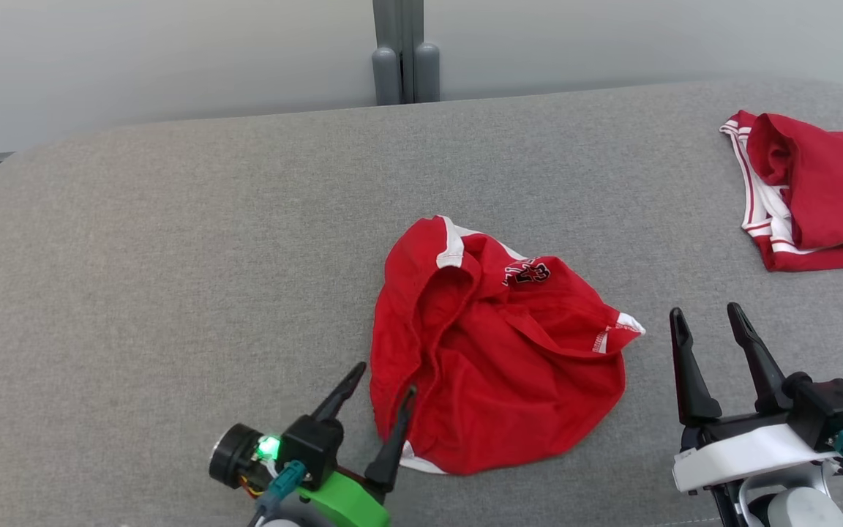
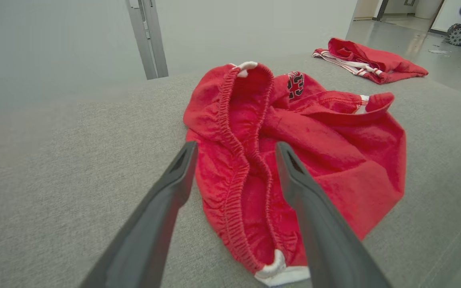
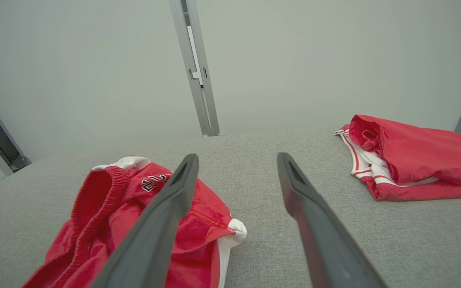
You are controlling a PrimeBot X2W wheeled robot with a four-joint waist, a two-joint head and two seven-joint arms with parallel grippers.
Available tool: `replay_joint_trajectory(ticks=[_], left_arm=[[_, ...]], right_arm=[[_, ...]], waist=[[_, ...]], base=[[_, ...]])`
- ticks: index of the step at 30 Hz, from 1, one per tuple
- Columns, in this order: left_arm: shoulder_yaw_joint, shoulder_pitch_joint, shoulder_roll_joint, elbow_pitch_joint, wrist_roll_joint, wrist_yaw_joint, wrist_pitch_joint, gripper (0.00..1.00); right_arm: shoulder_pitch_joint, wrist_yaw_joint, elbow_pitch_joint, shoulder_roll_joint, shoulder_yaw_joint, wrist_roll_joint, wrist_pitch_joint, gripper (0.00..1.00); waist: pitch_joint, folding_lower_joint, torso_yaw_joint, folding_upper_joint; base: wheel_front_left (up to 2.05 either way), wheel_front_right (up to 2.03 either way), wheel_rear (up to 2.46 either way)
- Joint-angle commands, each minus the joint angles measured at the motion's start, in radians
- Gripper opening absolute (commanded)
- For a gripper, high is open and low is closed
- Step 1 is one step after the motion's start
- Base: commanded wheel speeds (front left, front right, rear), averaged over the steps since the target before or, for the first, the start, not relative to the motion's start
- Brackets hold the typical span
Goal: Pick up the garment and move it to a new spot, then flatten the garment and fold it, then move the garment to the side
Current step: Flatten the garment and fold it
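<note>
Red shorts [image 1: 495,366] lie crumpled near the middle of the grey fabric-covered worktop [image 1: 173,256], toward its near edge. The elastic waistband gapes on the left side, with white trim at the corners and a black-and-white number patch on top. The left gripper [image 1: 383,380] is at the shorts' near-left edge, jaws wide apart, gripping nothing. In the left wrist view the gathered waistband runs up between the two fingers, and the right-hand finger overlaps red cloth. The right gripper [image 1: 705,311] hovers just right of the shorts, clear of them, jaws wide apart and empty over bare worktop. A second red garment [image 1: 824,190] with white striped trim lies well apart at the far right. A grey post [image 1: 405,51] stands behind the far edge.
</note>
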Motion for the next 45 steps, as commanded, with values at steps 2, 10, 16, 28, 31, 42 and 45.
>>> replay_joint_trajectory(ticks=[2, 10, 16, 28, 31, 42, 45], left_arm=[[-0.066, -0.035, 0.016, 0.028, -0.024, -0.003, -0.003, 1.0], [-0.201, -0.101, 0.037, 0.177, -0.093, -0.003, 0.001, 1.0], [-0.231, -0.141, 0.039, 0.298, -0.14, -0.003, 0.012, 1.0], [-0.166, -0.179, 0.051, 0.32, -0.226, 0.018, -0.003, 0.0], [-0.12, -0.139, 0.072, 0.261, -0.233, 0.035, -0.003, 0.0], [-0.008, 0.003, 0.112, 0.169, -0.254, 0.064, -0.004, 0.0], [0.001, 0.011, 0.101, 0.15, -0.238, 0.064, -0.004, 0.13]], right_arm=[[-0.017, 0.0, 0.004, 0.0, 0.01, -0.004, -0.004, 1.0], [-0.031, 0.0, 0.017, -0.001, 0.024, 0.0, -0.004, 1.0], [-0.043, 0.0, 0.018, -0.006, 0.018, 0.003, -0.004, 1.0], [-0.029, 0.0, 0.025, -0.006, 0.005, -0.006, -0.004, 1.0], [-0.024, 0.0, 0.031, -0.009, -0.002, -0.006, -0.004, 1.0], [-0.018, 0.0, 0.067, -0.016, -0.005, -0.003, -0.004, 1.0], [-0.017, 0.0, 0.075, -0.016, -0.003, -0.002, -0.004, 1.0]], waist=[[0.009, 0.0, -0.012, 0.0], [0.035, 0.0, -0.055, 0.0], [0.049, 0.0, -0.077, 0.0], [0.035, 0.0, -0.03, 0.0], [0.027, 0.0, -0.009, 0.0], [0.016, 0.0, 0.026, 0.0], [0.012, 0.0, 0.034, 0.0]], base=[[0.0, 0.0, 0.0], [0.0, 0.0, 0.0], [0.0, 0.0, 0.0], [0.0, 0.0, 0.0], [0.0, 0.0, 0.0], [0.0, 0.0, 0.0], [0.0, 0.0, 0.0]])
